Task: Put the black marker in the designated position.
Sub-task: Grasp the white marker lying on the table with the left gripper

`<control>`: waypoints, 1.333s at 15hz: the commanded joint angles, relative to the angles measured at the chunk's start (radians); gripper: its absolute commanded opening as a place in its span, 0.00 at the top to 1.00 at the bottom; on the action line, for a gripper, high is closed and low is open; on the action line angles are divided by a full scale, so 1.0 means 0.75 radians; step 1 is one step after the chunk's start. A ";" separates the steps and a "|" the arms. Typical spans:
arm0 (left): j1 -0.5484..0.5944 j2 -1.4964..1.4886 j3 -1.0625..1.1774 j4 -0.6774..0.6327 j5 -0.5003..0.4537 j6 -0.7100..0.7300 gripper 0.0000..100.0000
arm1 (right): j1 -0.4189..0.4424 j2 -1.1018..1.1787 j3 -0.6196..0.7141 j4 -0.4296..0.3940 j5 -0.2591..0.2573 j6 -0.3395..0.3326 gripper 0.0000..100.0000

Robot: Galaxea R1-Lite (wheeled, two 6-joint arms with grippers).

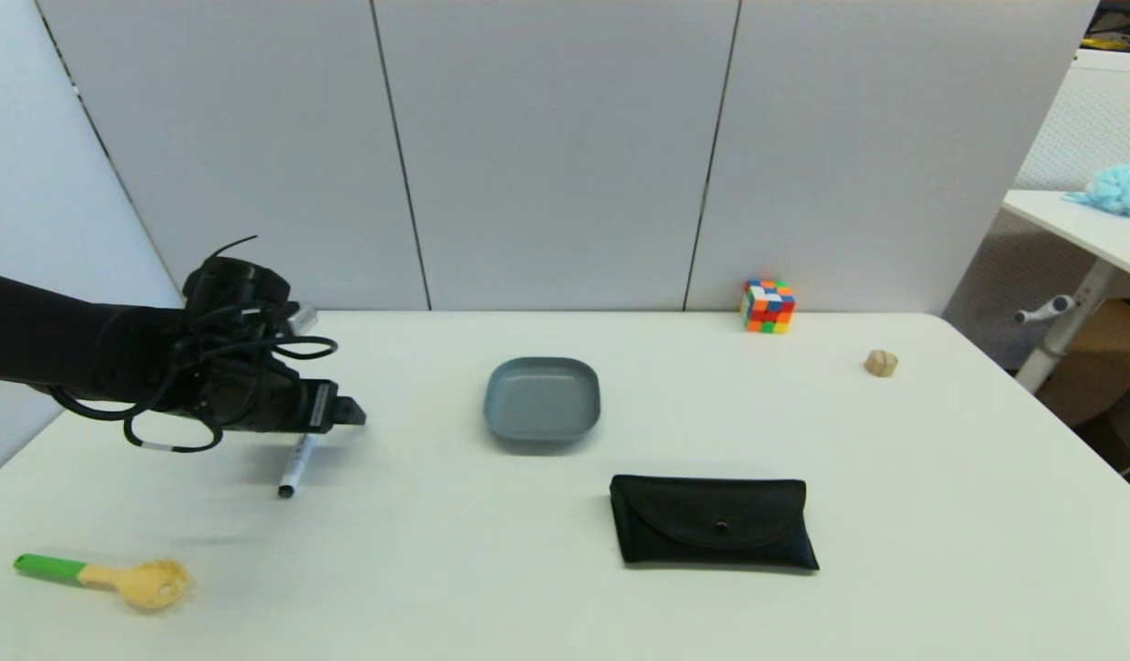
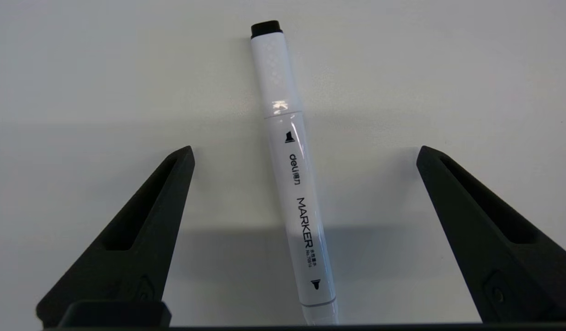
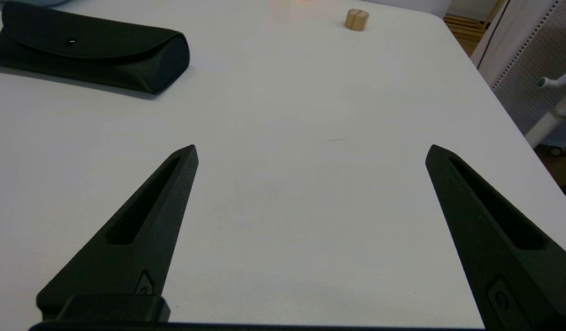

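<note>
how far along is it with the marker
Done: the left gripper is over the black marker, fingers open either side of it. In hand: nothing gripped; the marker lies flat on the table. Left: closing, lifting, placing. The right gripper is parked, open.

Grey plate (image 1: 542,400), black pouch (image 1: 714,520), colour cube (image 1: 767,306), spoon-fork (image 1: 115,577), wooden piece (image 1: 881,364).

Black left arm (image 1: 69,353) draped in looping cables.

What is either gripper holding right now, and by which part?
Nothing. The left gripper is open astride the marker on the table, fingers clear. The right gripper is open and empty.
</note>
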 commanded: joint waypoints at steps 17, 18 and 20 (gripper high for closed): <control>-0.004 -0.005 0.033 0.001 -0.002 -0.021 1.00 | 0.000 0.002 0.000 0.000 0.001 -0.001 0.00; -0.004 -0.009 0.031 0.001 -0.002 -0.021 1.00 | 0.000 0.002 0.000 0.000 0.001 -0.001 0.00; -0.006 -0.015 0.031 -0.001 -0.002 -0.021 1.00 | 0.000 0.002 0.000 0.000 0.001 -0.001 0.00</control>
